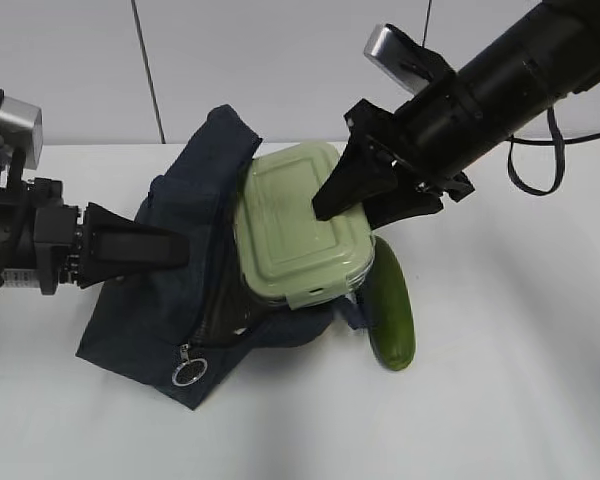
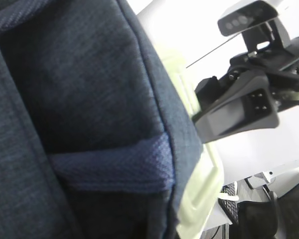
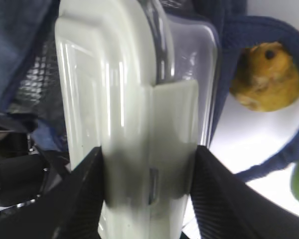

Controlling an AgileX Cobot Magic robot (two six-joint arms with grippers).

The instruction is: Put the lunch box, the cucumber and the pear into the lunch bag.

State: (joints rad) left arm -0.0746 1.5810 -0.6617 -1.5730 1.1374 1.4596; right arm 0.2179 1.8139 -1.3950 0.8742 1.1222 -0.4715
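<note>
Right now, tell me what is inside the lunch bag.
The lunch box sits partway in the lunch bag mouth, clamped by the right end effector. Deeper inside is covered.

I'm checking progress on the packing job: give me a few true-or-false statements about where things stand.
1. The right gripper has its jaws clamped on the lunch box. True.
2. The cucumber is already inside the lunch bag. False: it lies on the table beside the bag, right of the box.
3. The lunch box is fully inside the bag. False: it sits at the opening, most of its lid outside.
4. The left gripper is at the bag's fabric. True.
5. The pear is held by the left gripper. False: the right wrist view shows it lying free beyond the box.
</note>
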